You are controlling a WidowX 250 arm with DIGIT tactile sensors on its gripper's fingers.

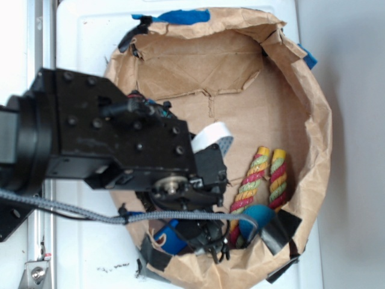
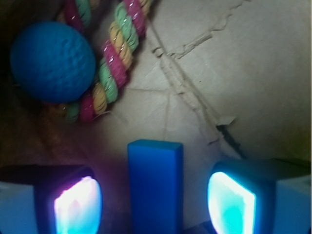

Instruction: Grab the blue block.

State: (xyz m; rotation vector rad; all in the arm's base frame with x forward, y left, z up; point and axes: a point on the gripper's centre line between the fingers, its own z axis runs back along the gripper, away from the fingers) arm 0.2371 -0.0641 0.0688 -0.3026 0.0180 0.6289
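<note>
Exterior view: You see the black arm reaching from the left of the frame over a brown paper bag with its rim rolled down, which sits on the white table. The low rim leaves the bag's floor open to a reach from above. The blue block shows at the lower centre of the frame, partly hidden beneath the arm's head. The pincer sits just right of it, largely masked by its own housing, so you cannot judge its opening here. A striped rope toy lies right of centre, and a teal ball rests against its lower end. Blue tape holds the bag's rim at the top of the frame.

Wrist view: Use this view to judge the grip. The blue block stands at the lower centre, squarely between the two lit fingers. The pincer is spread wide, with a clear gap on each side of the block and no contact. This centring lets both fingers meet the block's flat sides evenly on closing. The ball and rope toy lie in the upper left, well apart from the fingers, so they should not interfere. The bag's creased floor fills the rest. Judged from this, the grasp is aligned but not yet made.
</note>
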